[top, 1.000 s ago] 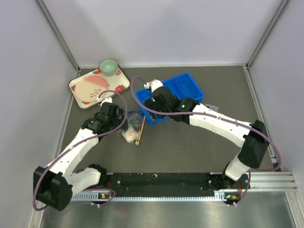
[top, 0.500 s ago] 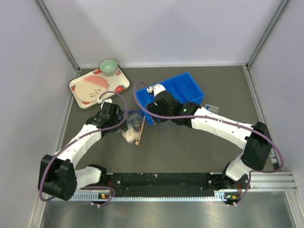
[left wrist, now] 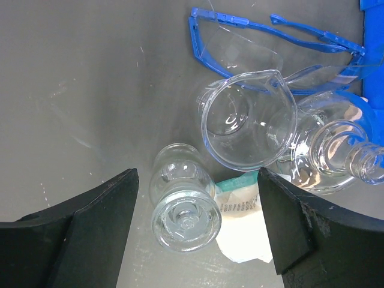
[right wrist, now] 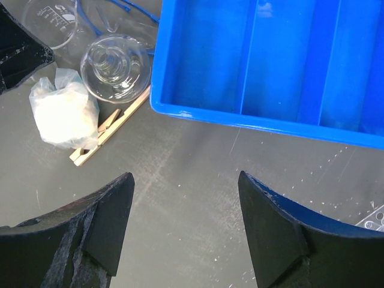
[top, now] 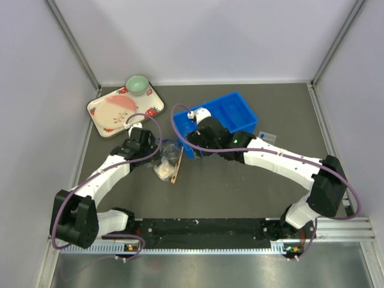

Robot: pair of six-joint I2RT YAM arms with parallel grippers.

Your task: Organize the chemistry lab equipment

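Left of the blue bin (top: 239, 107), on the table (right wrist: 198, 180), no sorting done, to judge by the loose huddle. Left fingers (left wrist: 78, 240) spread wide astride a small flask (left wrist: 183, 207), seemingly not touching it. Closer to the bin, a beaker (left wrist: 249, 126), a second flask (left wrist: 336, 156), blue safety glasses (left wrist: 270, 39), a whitish wad (right wrist: 63, 114) and a thin wooden stick (right wrist: 111, 129). Bin compartments bare as far as visible. At the bin's near edge, right fingers (right wrist: 276, 234) wide, holding nothing. Just right of the bin, a clear tube rack (top: 267, 137), contents too small to tell.
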